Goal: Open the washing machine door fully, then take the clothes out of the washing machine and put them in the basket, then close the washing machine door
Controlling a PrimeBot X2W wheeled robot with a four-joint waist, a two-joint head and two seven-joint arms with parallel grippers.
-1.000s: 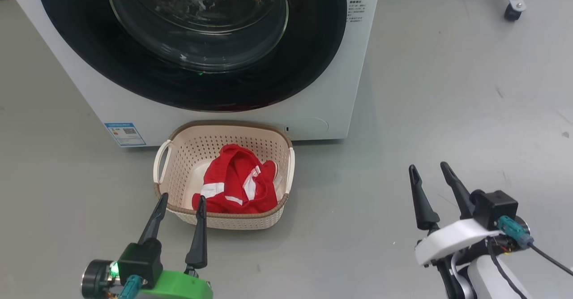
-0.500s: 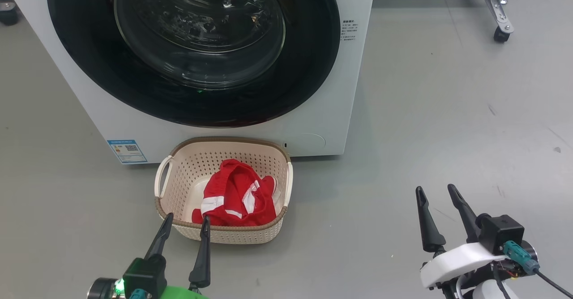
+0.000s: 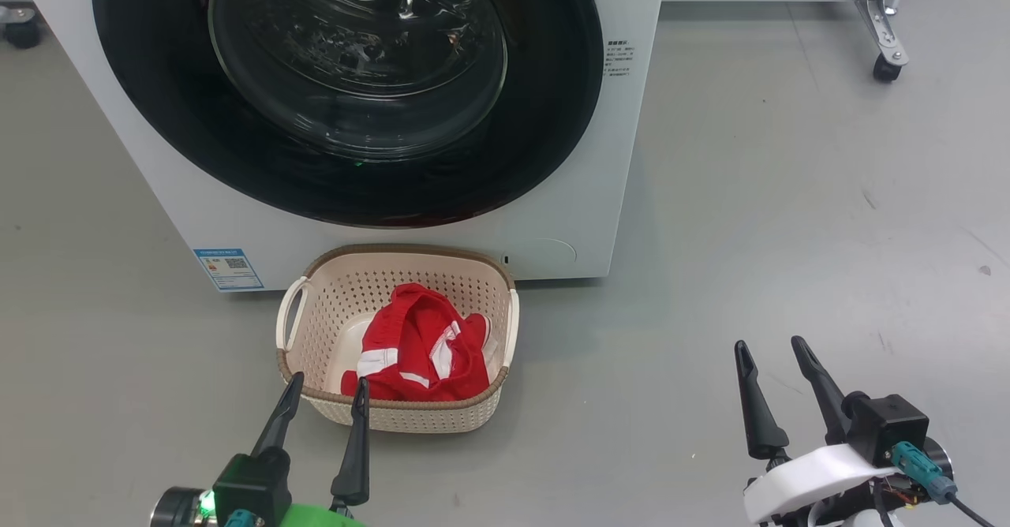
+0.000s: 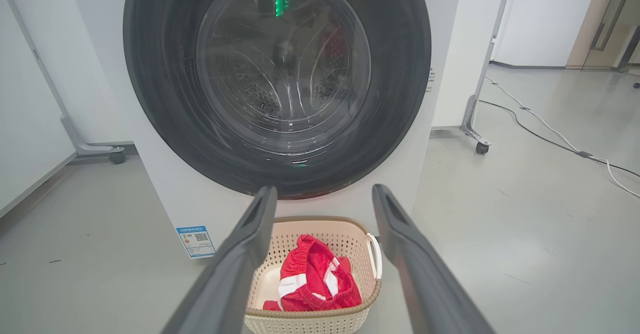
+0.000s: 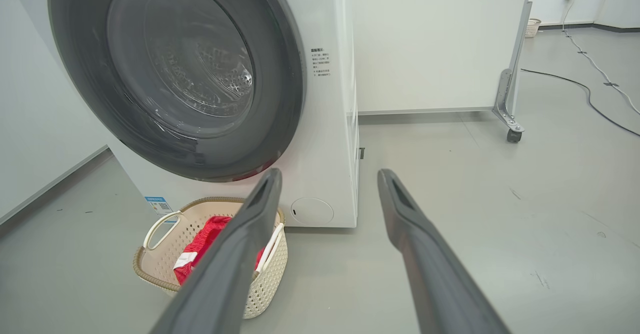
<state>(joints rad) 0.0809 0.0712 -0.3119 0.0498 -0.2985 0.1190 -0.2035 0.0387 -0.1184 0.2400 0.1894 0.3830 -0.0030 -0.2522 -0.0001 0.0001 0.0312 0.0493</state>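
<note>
The white washing machine [image 3: 600, 156] [image 5: 330, 139] stands ahead, its round black door [image 3: 347, 188] [image 4: 155, 104] [image 5: 280, 94] shut flush against the front. Through the glass the steel drum shows. On the floor before it sits the cream basket [image 3: 339, 282] [image 4: 370, 294] [image 5: 150, 269] holding the red clothes [image 3: 414, 345] [image 4: 312, 279] [image 5: 200, 246] with white stripes. My left gripper [image 3: 327, 389] [image 4: 324, 199] hangs open just short of the basket's near rim. My right gripper [image 3: 769, 349] [image 5: 330, 179] is open over bare floor, well to the basket's right. Nothing is held.
A blue label [image 3: 227, 268] is stuck low on the machine's left front, a text sticker [image 3: 619, 57] on its right. A white partition on castors [image 3: 888, 65] [image 5: 512, 134] stands behind right. Cables [image 4: 550, 139] cross the grey floor far right.
The head camera has tilted, so the whole scene sits lower in the picture. Both grippers stay open and empty and sit lower in the picture. The basket, clothes and door are unchanged.
</note>
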